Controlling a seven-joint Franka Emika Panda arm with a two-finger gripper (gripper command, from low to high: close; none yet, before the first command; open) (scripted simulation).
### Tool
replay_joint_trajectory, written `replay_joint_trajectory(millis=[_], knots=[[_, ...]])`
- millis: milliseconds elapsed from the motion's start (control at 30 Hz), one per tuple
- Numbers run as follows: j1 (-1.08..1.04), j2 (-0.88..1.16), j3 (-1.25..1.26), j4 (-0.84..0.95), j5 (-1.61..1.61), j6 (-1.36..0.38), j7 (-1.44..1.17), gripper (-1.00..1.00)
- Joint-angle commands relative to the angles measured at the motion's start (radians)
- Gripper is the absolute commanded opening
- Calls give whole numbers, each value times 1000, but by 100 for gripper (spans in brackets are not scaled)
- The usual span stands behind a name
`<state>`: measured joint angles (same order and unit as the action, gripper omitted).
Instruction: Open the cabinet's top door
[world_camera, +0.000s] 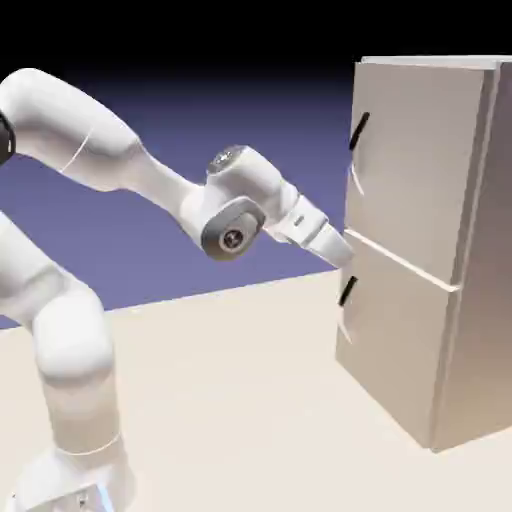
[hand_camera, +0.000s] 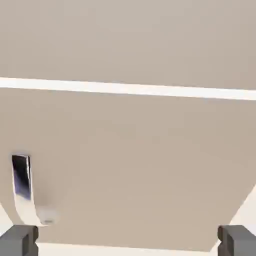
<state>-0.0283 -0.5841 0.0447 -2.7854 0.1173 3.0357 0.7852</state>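
The tall beige cabinet (world_camera: 470, 250) stands at the exterior view's right. Its top door (world_camera: 410, 150) is shut flat and carries a short slanted black handle (world_camera: 359, 132) near its left edge. My gripper (world_camera: 345, 250) is at the cabinet's front left edge, level with the seam between the two doors and well below that handle. In the hand view the seam (hand_camera: 128, 89) runs across as a pale line, with the top door (hand_camera: 128, 40) above it. The grey fingertips (hand_camera: 20, 240) stand far apart at the bottom corners, so my gripper (hand_camera: 128, 242) is open and holds nothing.
The lower door (world_camera: 395, 330) has its own black handle (world_camera: 347, 290), which shows dark and shiny at the hand view's lower left (hand_camera: 21, 175). The pale table (world_camera: 230, 400) stretches in front of the cabinet. The arm's elbow (world_camera: 235, 215) sits left of the cabinet.
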Motion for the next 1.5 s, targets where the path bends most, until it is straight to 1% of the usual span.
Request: replay_joint_trajectory(millis=[0, 1467], knots=[[-15, -5, 17, 9, 44, 0, 16, 0], [-673, -235, 745, 411, 1957, -22, 736, 0]])
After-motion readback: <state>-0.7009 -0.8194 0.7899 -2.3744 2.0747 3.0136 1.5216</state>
